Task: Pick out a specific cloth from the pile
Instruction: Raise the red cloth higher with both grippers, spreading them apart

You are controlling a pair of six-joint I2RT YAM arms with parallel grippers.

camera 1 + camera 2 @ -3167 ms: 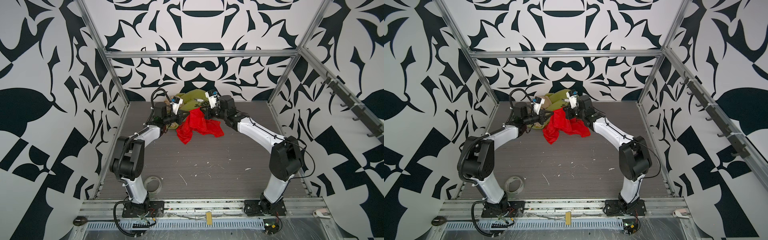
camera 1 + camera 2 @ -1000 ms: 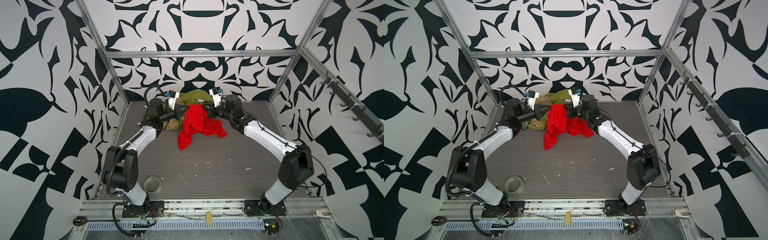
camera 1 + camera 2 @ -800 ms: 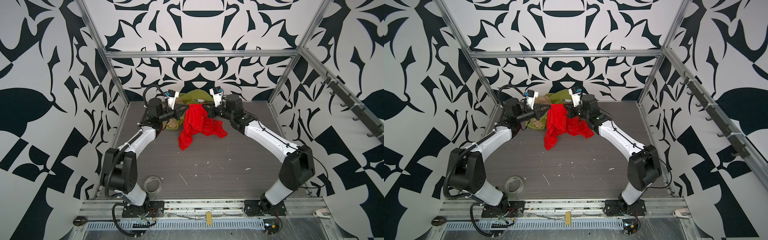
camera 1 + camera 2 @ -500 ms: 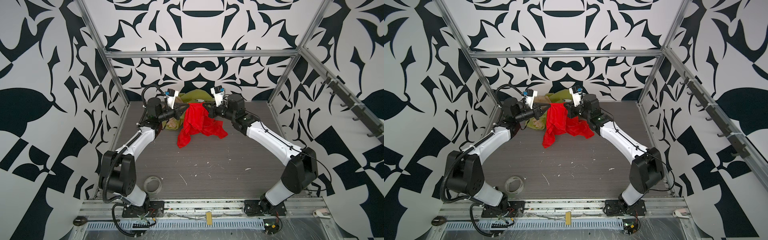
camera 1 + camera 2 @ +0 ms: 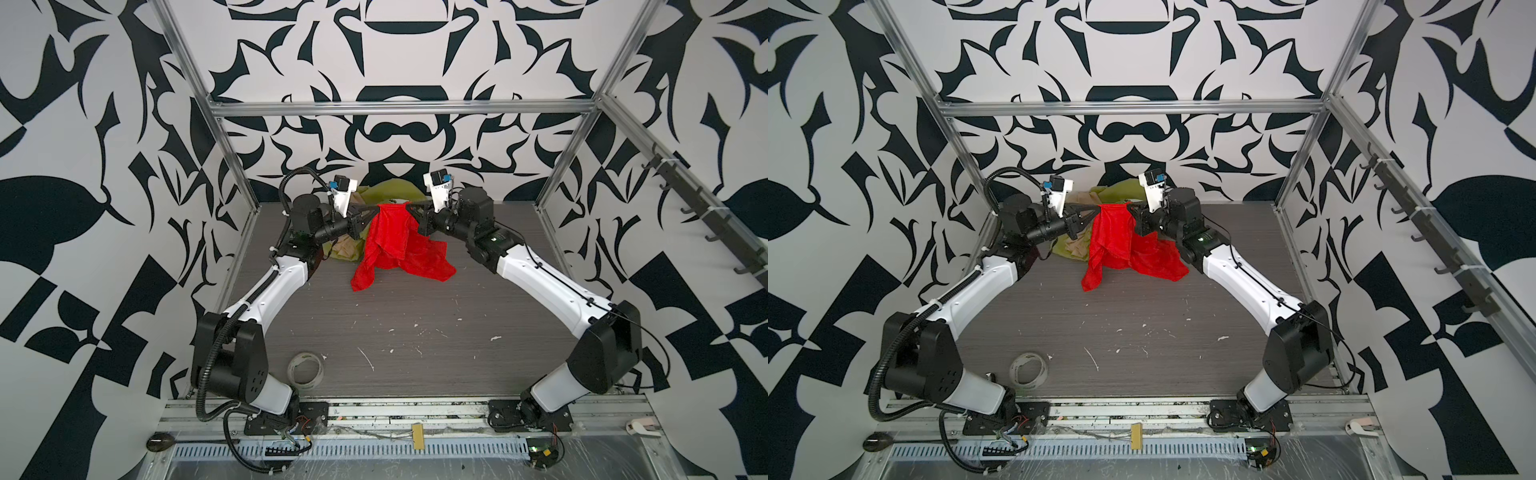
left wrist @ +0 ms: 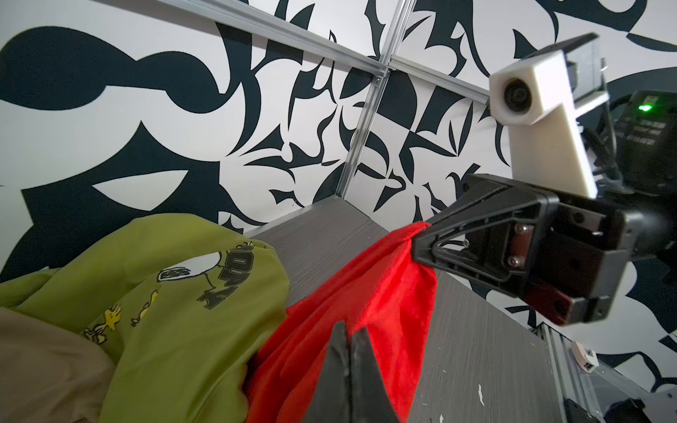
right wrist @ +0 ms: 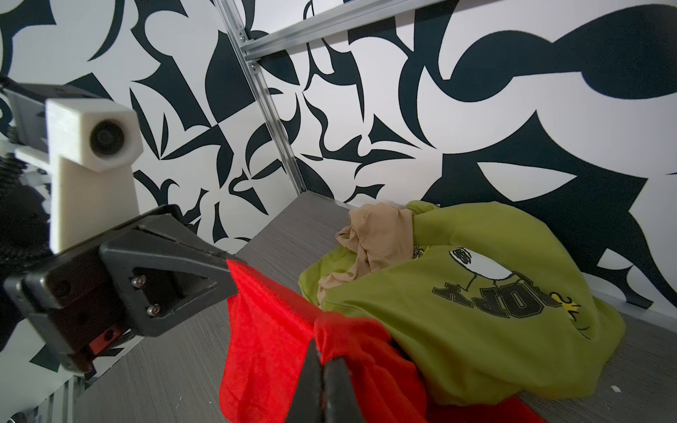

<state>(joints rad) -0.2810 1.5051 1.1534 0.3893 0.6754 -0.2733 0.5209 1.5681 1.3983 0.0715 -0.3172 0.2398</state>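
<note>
cloth point(image 5: 388, 237), red, held up at the 12 o'clock end of the worktop point(image 5: 415, 332), top edge stretched between both hands. left hand point(image 5: 375, 208) clamped on its 9 o'clock corner, right hand point(image 5: 409, 206) clamped on the 3 o'clock corner. lower folds drape onto the worktop, right against the pile point(image 5: 392, 192): green shirt point(image 6: 165, 293) plus beige cloth point(image 7: 377, 234).

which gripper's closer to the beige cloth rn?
Left. The left gripper is close by the beige cloth; the right gripper is across the red cloth from it, farther away.
</note>
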